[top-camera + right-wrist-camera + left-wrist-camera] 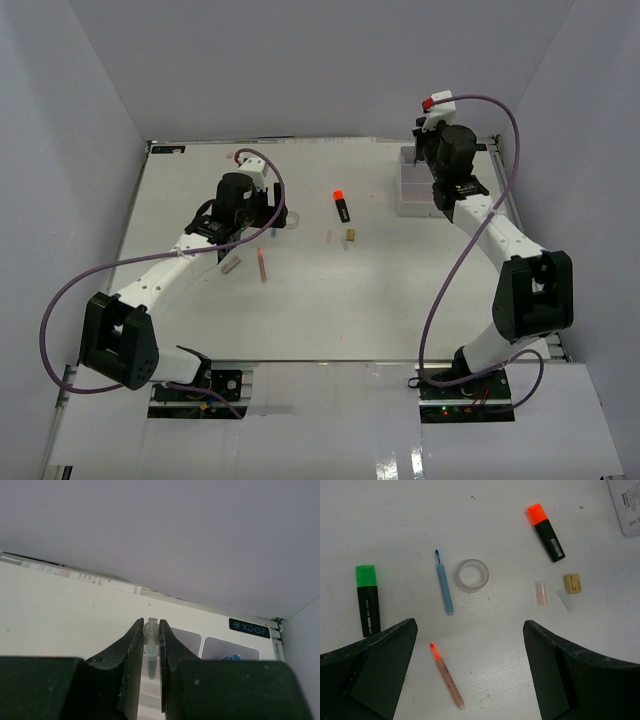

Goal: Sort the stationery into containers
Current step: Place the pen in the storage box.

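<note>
Top view: the white organiser box (pixel 408 203) stands at 2 o'clock of the table (pixel 300 300). Left wrist view: the left gripper (pixel 469 627) is wide and empty, with a blue pen (pixel 444 586) just ahead. Its long axis runs 12 to 6, tip to 12. Right wrist view: the right gripper (pixel 151 624) pinches a thin pen (pixel 150 650) pointing to 12 — the drop seems in hand; next, release it over a compartment.
</note>
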### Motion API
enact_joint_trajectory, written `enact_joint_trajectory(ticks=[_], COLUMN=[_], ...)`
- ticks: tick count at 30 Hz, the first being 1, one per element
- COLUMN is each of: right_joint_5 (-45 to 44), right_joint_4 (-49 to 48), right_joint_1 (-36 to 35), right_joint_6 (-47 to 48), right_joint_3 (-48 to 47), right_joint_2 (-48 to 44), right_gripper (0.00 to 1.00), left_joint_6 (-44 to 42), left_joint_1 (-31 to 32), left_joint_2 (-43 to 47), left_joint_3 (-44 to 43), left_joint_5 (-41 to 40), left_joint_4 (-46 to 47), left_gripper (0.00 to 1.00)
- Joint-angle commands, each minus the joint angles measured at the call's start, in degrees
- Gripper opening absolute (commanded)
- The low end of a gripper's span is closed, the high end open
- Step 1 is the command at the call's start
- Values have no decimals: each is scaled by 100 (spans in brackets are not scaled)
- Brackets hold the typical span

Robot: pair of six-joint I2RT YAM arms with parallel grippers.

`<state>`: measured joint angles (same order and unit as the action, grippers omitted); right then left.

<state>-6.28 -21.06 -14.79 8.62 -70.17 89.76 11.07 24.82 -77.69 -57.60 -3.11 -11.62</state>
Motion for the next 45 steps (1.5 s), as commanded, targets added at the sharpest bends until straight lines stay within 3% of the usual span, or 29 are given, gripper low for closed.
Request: enact_joint_trajectory(ticks=[1,18,21,25,31,40,42,43,45], right_joint_5=[-189,741,734,655,418,233,294,434,557], right_joint_4=[-864,-1164,-1146,-1111,-909,310,540,742,901], right_joint_1=[160,521,529,529,529,389,371,354,328], right_joint_6=[236,-45,-115,-159,-124,-572,-817,-923,-1168], right_joint_3=[-401,-1078,-1051,-902,-648,-33,371,529,1046], right_joint_2=[269,1904,2072,2116,1827,213,-202,-630,-1072], right_gripper=[8,9,15,35,57,86,96,98,90], left_joint_6=[62,97,115,158,229,308,396,431,492], left_joint_1=[-91,-153,-162,-162,-170,-433,-600,-705,-987], left_joint_2=[79,87,79,79,52,-70,-149,-202,-422], left_joint_3=[-242,-207,-199,-199,-216,-286,-313,-330,-435], left_joint_5=[-277,-189,-207,-172,-128,-409,-313,-286,-199], left_joint_4=[-60,2,2,2,-25,-192,-244,-262,-358], left_gripper=[98,98,98,98,98,98,98,98,98])
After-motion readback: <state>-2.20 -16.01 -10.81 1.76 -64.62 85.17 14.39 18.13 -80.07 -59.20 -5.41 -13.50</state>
